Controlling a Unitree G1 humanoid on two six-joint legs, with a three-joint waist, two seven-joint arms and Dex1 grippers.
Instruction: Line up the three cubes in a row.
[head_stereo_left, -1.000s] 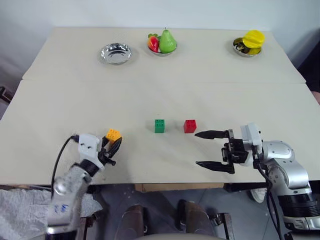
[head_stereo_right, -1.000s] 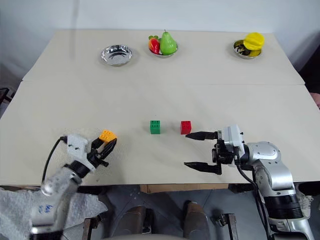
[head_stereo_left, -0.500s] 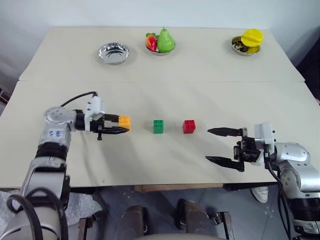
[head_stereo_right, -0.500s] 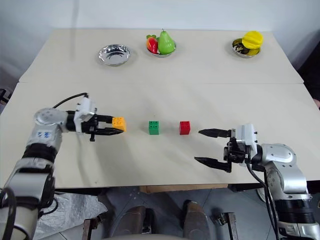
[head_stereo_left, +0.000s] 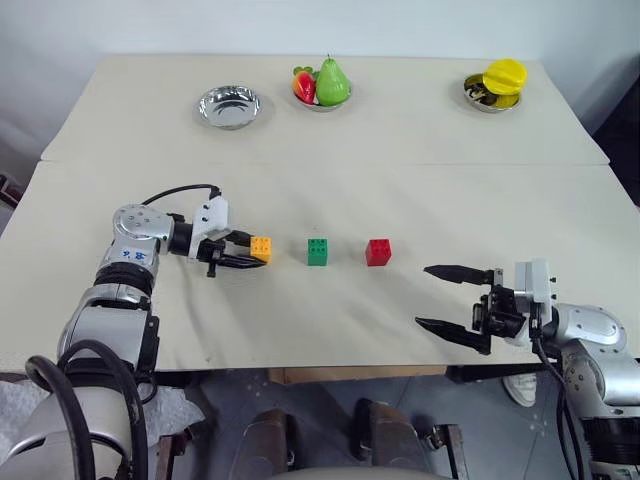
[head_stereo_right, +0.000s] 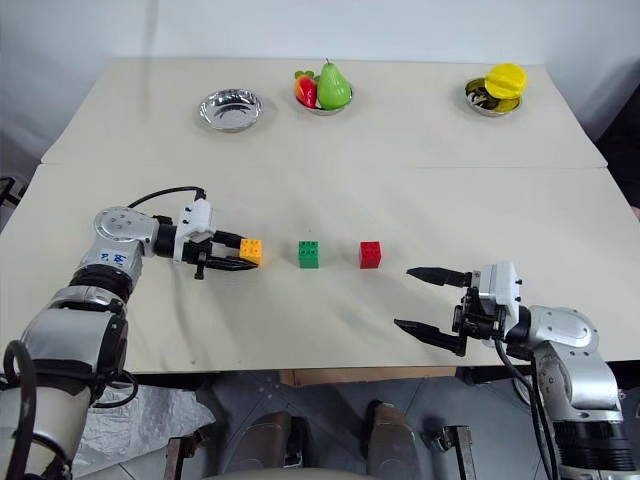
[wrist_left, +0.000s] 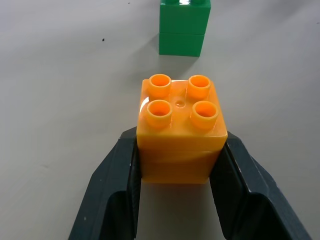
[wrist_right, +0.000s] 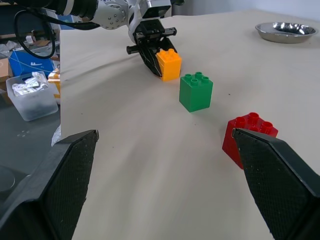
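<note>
left jaws (head_stereo_left: 244, 254) clamped on orange cube (head_stereo_left: 261, 247) at green cube's (head_stereo_left: 317, 251) 9 o'clock, red cube (head_stereo_left: 378, 251) at its 3, right jaws (head_stereo_left: 447, 299) wide open and empty

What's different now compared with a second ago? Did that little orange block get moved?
Yes. The left gripper, shut on the orange-yellow studded toy brick, carried it from a little farther left up beside the green studded brick, with a gap left between them. The open right gripper drew back, away from the red studded brick. Green and red bricks stayed put.

Three cubes (head_stereo_left: 317, 252) in a row on table (head_stereo_left: 330, 190), bowls (head_stereo_left: 229, 106) behind
</note>
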